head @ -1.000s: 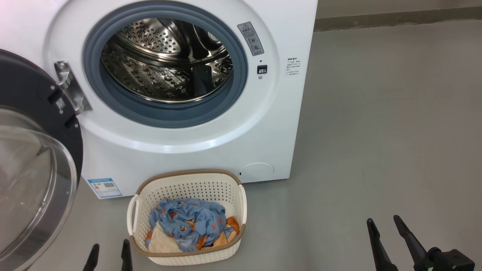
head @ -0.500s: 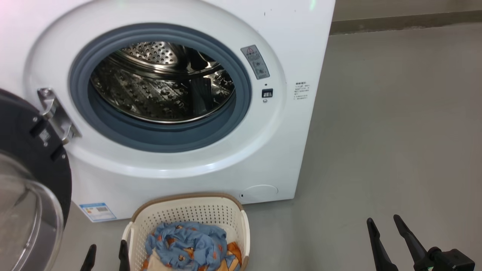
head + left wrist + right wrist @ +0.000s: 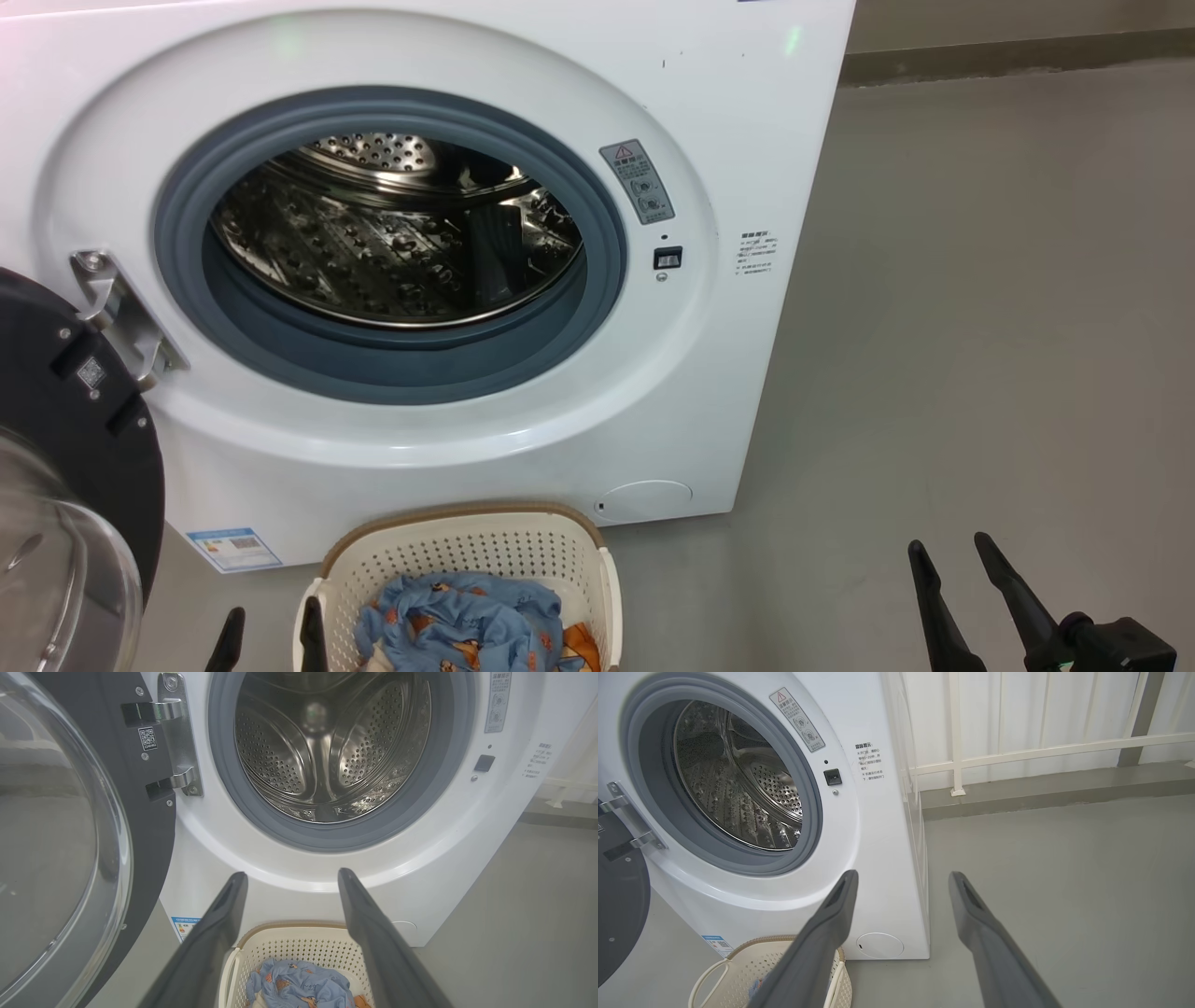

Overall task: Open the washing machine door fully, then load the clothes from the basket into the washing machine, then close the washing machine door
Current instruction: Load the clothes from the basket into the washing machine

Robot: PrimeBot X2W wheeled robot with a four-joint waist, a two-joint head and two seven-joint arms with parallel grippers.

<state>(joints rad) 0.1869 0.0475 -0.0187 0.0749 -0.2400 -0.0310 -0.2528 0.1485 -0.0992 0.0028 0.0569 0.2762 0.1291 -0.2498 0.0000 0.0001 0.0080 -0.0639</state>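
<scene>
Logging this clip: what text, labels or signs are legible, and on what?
"温馨提示": heading of the printed notice on the washing machine front; lines below too small.
Grey sticker beside the drum opening: red warning triangle; wording too small.
Blue label, lower front: QR code; text blurred.
QR sticker on the washing machine door: digits too small.

The head view's bottom edge cuts off the basket [image 3: 467, 551] and the clothes [image 3: 457, 621]; its left edge cuts the washing machine door [image 3: 65, 420]. The blue label sticker [image 3: 233, 549] has print too small to read.
</scene>
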